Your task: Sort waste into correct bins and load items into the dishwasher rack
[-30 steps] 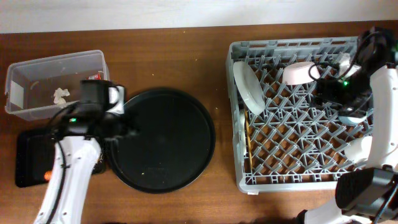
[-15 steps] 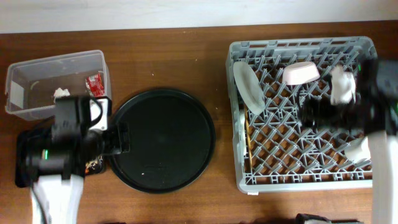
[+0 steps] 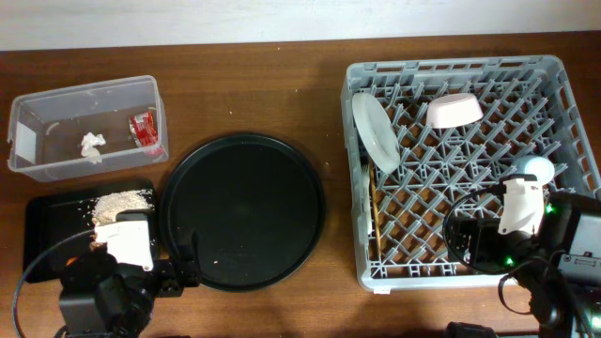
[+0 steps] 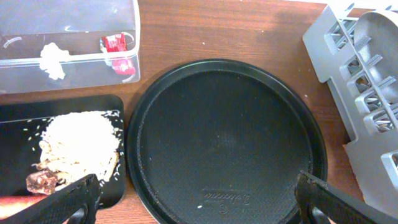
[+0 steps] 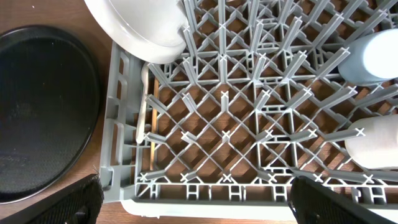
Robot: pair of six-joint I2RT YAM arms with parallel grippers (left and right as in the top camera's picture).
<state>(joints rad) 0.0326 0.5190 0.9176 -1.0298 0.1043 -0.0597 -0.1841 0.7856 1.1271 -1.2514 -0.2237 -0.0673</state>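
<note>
Left end effector and right end effector are both hanging wide apart and empty while the pale grey plate is leaning between pegs in the dishwasher rack, probably handling stiff, slick, breakable, best pinched at its exposed rim.

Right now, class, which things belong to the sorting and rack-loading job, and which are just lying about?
Job: clear tub, red wrapper, white tissue, black rectangular tray, food scraps, dishwasher rack, plate, pink bowl, blue cup, fork.
Lying about: round black tray, wooden table.
</note>
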